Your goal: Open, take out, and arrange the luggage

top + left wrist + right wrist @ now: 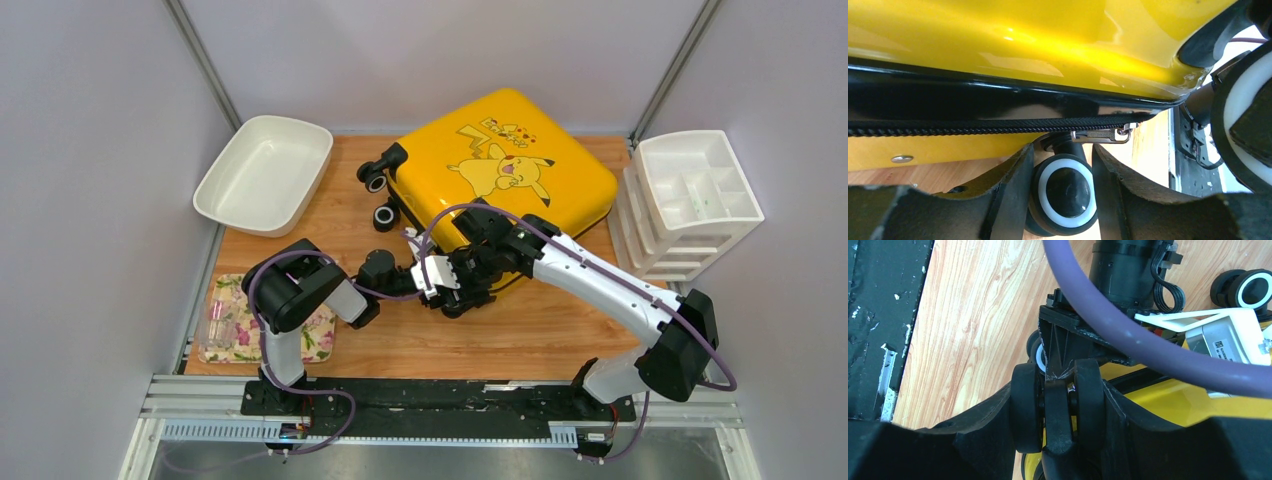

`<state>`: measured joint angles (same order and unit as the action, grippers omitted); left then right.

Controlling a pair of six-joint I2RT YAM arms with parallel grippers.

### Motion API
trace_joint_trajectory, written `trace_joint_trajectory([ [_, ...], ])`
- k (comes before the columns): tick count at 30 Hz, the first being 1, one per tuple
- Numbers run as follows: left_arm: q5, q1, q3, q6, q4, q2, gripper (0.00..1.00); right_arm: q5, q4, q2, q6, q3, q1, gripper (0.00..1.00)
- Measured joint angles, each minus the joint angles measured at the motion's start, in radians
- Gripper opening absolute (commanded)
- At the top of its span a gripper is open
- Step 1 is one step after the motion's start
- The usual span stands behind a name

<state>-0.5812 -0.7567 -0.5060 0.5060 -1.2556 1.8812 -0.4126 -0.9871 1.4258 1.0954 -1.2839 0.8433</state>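
Top external: I'm seeing the luggage (510, 165) lying flat on the wooden table (540, 330), cartoon side up, with both arms reaching in at its near-left corner.

Left wrist: the left gripper (1062, 150) is straddling a white-ringed wheel (1063, 197) under the luggage's edge. The fingers (1008, 190) are on either side of it, but it's not gripped yet. Just above the wheel, the zipper pull (1098, 135) is lying along the closed black zipper (973, 127).

Right wrist: the right gripper (1058, 390) is clamping a twin black wheel (1025, 410) at that same corner.

A white tray (265, 170) is sitting left of the luggage and a white organizer (700, 190) right of it.
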Motion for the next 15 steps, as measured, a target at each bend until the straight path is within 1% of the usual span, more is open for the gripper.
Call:
trace_joint_trajectory([
  [2,0.002,0.002,-0.004,0.001,0.011,-0.002,0.55,0.000,0.000,0.000,0.000,0.000,0.000,0.00],
  [3,0.002,0.003,-0.006,0.002,0.014,-0.003,0.62,0.000,0.000,0.000,0.000,0.000,0.000,0.00],
  [5,-0.011,0.003,-0.007,0.010,0.018,-0.011,0.67,0.000,0.000,0.000,0.000,0.000,0.000,0.00],
  [6,-0.018,0.001,-0.007,0.011,0.020,-0.018,0.68,0.000,0.000,0.000,0.000,0.000,0.000,0.00],
  [8,-0.026,-0.001,-0.007,0.020,0.032,-0.031,0.66,-0.001,-0.003,-0.001,0.000,0.000,0.000,0.00],
  [11,-0.027,-0.001,-0.007,0.027,0.042,-0.036,0.58,0.000,-0.002,-0.003,0.000,0.000,0.000,0.00],
  [12,-0.027,-0.001,-0.008,0.026,0.041,-0.039,0.49,0.001,-0.001,-0.002,0.000,0.000,0.000,0.00],
  [14,-0.026,-0.002,-0.013,0.027,0.039,-0.046,0.39,0.000,0.000,-0.002,0.000,0.000,0.000,0.00],
  [15,-0.031,-0.004,-0.018,0.029,0.040,-0.052,0.28,0.000,0.000,-0.002,0.000,0.000,0.000,0.00],
])
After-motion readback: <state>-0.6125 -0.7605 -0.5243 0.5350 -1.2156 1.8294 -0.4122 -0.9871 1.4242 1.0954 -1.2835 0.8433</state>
